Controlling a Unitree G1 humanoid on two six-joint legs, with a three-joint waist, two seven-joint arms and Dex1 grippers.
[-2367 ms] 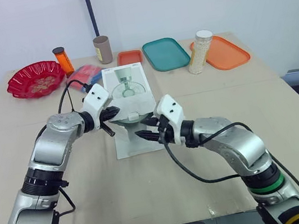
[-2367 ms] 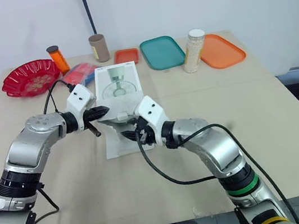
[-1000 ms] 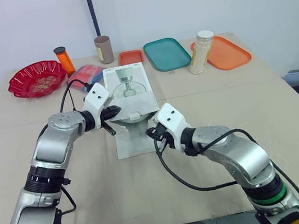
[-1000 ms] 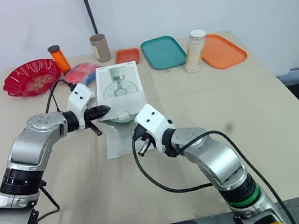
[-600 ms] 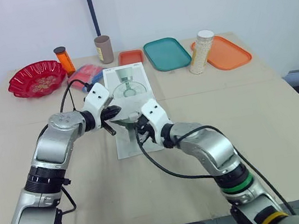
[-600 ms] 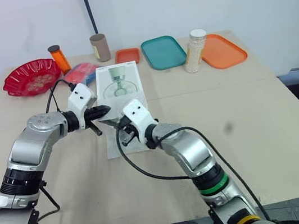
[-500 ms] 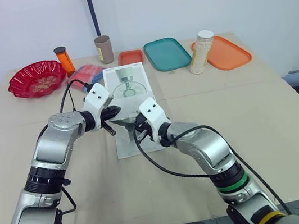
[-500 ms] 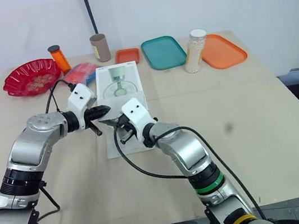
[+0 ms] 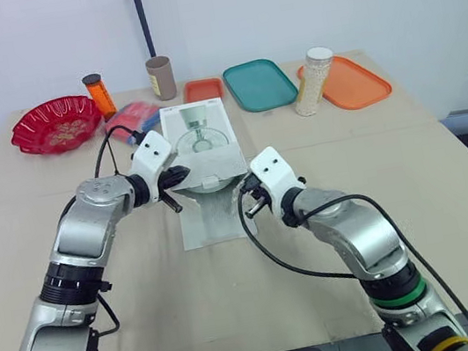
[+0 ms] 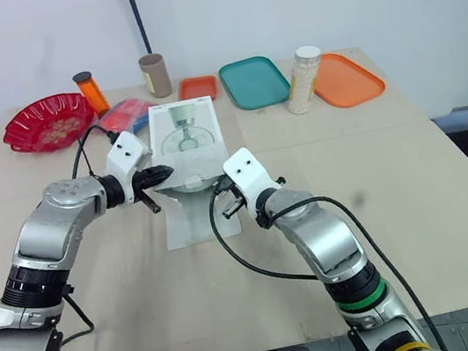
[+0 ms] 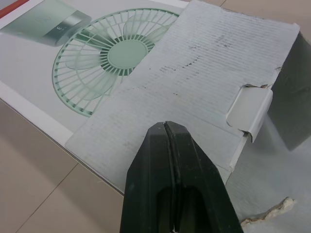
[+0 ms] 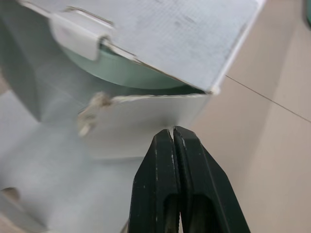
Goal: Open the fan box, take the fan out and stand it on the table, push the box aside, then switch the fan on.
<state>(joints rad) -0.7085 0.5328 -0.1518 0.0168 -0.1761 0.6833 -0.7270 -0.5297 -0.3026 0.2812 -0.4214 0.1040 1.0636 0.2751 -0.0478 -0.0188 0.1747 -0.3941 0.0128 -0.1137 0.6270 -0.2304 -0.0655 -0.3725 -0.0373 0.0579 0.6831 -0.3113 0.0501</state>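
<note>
R gripper, fingers together, has backed off box mouth to its near-right corner; L gripper, also together, at left side. Flap lies open on table; fan inside, pull-out prob. next.

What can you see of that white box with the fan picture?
The fan box is white cardboard, flat on the table, printed with a pale green fan. Its near end is open: one long flap lies on the table, a tabbed flap is raised, green shows inside. The left claw and right claw, both shut, flank it.
</note>
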